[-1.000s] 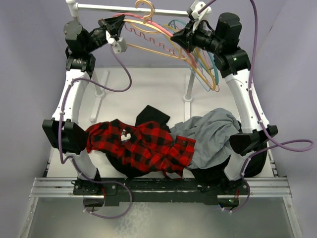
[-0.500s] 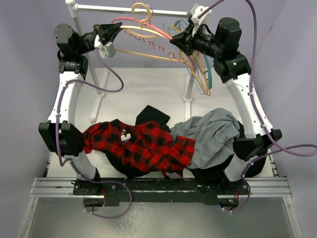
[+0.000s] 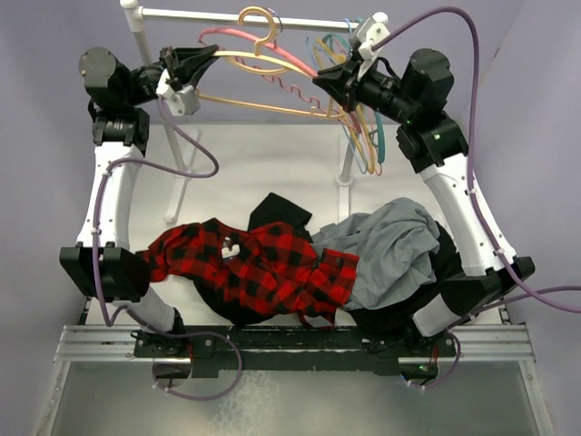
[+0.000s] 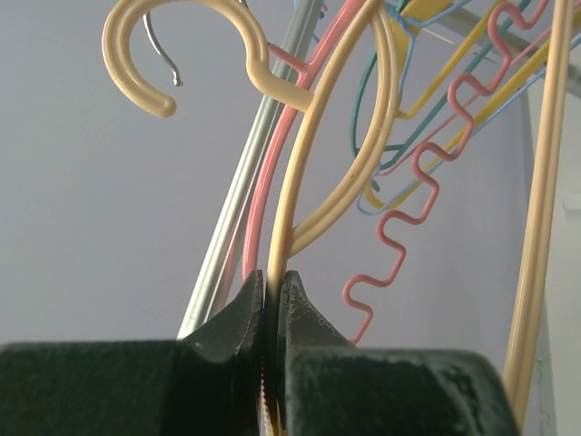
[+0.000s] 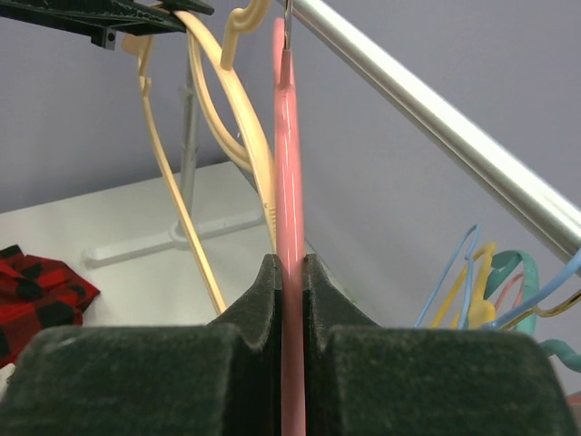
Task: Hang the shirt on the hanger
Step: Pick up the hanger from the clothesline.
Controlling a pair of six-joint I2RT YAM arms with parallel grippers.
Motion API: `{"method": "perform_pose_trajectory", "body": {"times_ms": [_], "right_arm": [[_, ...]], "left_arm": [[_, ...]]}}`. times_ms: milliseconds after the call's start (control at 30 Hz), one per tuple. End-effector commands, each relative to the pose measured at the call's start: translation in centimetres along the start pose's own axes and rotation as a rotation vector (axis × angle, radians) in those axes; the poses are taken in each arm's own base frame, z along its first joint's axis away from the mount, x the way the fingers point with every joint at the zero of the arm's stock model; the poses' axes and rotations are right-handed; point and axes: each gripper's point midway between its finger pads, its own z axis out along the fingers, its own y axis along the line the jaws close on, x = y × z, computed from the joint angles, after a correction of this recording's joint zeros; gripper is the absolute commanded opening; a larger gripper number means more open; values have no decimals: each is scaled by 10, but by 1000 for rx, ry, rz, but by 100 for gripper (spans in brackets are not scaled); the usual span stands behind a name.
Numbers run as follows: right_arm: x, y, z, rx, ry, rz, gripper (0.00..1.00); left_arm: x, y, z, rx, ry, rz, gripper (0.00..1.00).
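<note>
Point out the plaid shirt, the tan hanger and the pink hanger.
plaid shirt (image 3: 263, 268): top view, its middle.
tan hanger (image 4: 113, 41): left wrist view, its hook.
pink hanger (image 5: 289, 182): right wrist view, its arm.

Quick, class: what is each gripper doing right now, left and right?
Left gripper: closed, holding the tan hanger.
Right gripper: closed, holding the pink hanger.

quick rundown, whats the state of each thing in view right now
left gripper: shut on beige hanger
right gripper: shut on pink hanger
beige hanger: held up near the rail, bare
pink hanger: held up, bare
shirt: crumpled on the table, unhung
grey garment: heaped against the shirt
</note>
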Motion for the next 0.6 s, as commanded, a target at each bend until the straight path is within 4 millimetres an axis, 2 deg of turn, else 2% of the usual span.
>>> {"method": "perform_pose_trajectory", "body": {"times_ms": [0, 67, 133, 233, 300, 400, 467, 567], "right_arm": [[-10, 0, -9, 66, -34, 20, 0], [0, 7, -13, 58, -25, 54, 0], [2, 16, -20, 35, -30, 82, 0], [1, 30, -29, -3, -39, 111, 0], [-2, 36, -35, -15, -60, 132, 0], [-3, 39, -37, -16, -66, 142, 0], [1, 37, -36, -3, -61, 149, 0], [7, 42, -30, -1, -55, 160, 0]], "left_arm": [[-84, 16, -20, 12, -89, 88, 0], [-93, -2, -32, 56, -98, 59, 0], [-97, -19, -43, 78, -91, 55, 0], [-88, -39, -57, 104, -30, 8, 0], [-75, -74, -66, 191, 41, 10, 0], [-77, -123, -79, 298, 47, 68, 0], [-83, -141, -85, 310, 47, 75, 0], [-94, -155, -90, 331, 48, 95, 0]]}}
